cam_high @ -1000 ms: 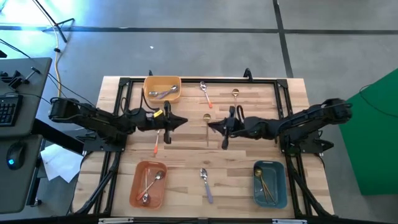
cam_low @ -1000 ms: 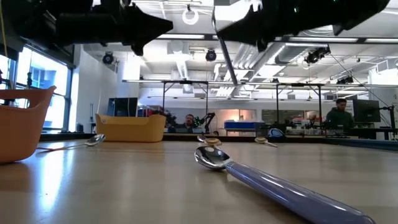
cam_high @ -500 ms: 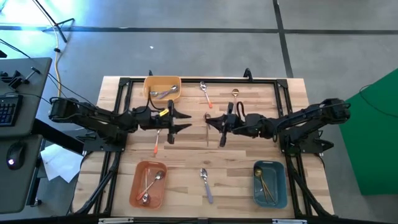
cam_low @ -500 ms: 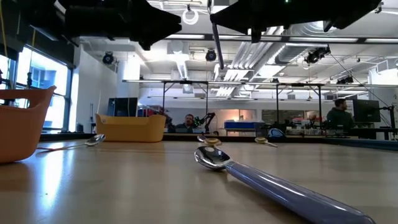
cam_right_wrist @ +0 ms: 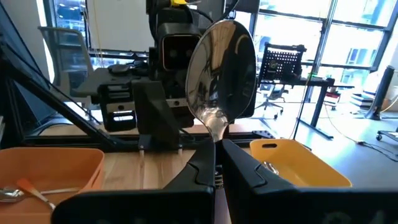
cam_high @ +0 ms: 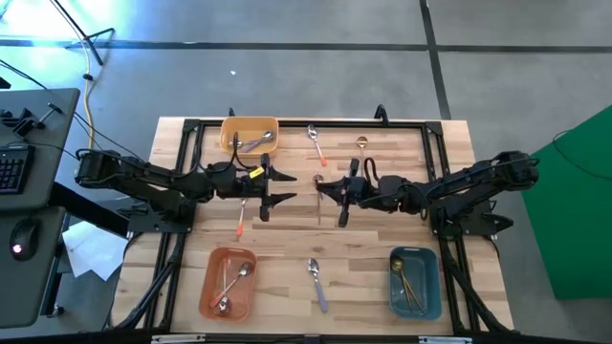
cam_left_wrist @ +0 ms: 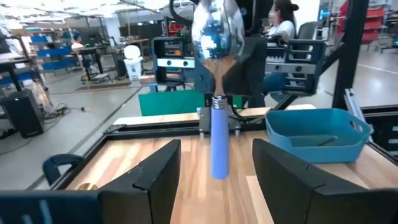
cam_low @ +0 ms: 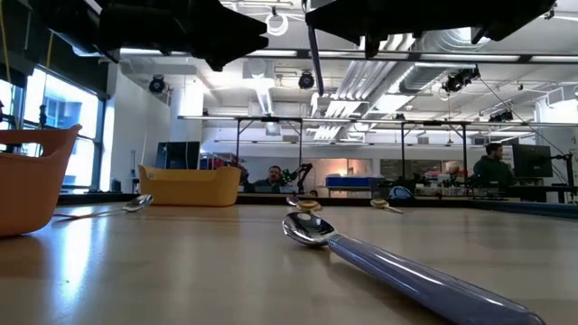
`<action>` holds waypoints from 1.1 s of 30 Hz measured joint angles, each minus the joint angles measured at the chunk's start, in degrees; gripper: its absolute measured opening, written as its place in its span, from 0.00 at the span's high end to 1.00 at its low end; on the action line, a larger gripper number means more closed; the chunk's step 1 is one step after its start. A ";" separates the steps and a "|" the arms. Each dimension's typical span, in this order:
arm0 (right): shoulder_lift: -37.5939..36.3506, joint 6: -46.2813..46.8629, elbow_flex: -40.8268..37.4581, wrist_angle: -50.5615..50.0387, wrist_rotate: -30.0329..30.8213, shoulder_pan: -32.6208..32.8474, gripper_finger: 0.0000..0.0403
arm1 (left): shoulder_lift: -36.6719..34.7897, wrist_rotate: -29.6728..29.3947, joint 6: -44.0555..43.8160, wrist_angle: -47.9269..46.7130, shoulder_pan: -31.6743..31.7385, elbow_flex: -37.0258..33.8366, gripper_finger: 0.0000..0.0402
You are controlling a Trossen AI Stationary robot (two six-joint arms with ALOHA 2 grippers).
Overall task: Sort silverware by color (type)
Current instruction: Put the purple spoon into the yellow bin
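The orange plastic bin at the wooden table's seven o'clock corner holds spoons with orange handles. The yellow plastic bin at eleven o'clock holds silver-bowled spoons.

The left gripper hovers just left of the table's centre with its fingers about half open and holding nothing. An orange-handled spoon lies under that arm, at about eight o'clock from it.

Facing it from three o'clock, the right gripper is closed on a lavender-handled spoon, gripped near the neck: the silver bowl stands up above the fingertips and the handle hangs down between the two grippers.

Another lavender-handled spoon lies at the table's six o'clock edge. An orange-handled one lies at twelve o'clock, a gold spoon rests at centre, and another gold spoon lies at one o'clock.

The blue plastic bin at five o'clock holds gold spoons.
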 joint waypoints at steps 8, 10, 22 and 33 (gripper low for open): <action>0.00 0.02 0.00 1.75 -2.34 0.02 1.00 | 0.00 1.60 -1.99 1.01 -0.14 0.00 0.52; 0.00 0.03 0.00 2.37 -2.36 0.02 1.00 | 0.26 1.58 -1.99 1.69 -0.24 0.00 0.52; 0.00 1.39 0.00 3.64 -4.92 0.45 1.00 | 13.41 2.88 -2.62 12.17 -2.05 4.99 0.52; 0.00 1.11 0.00 3.85 -5.90 1.02 1.00 | 21.61 3.33 -8.63 14.78 -2.64 12.78 0.54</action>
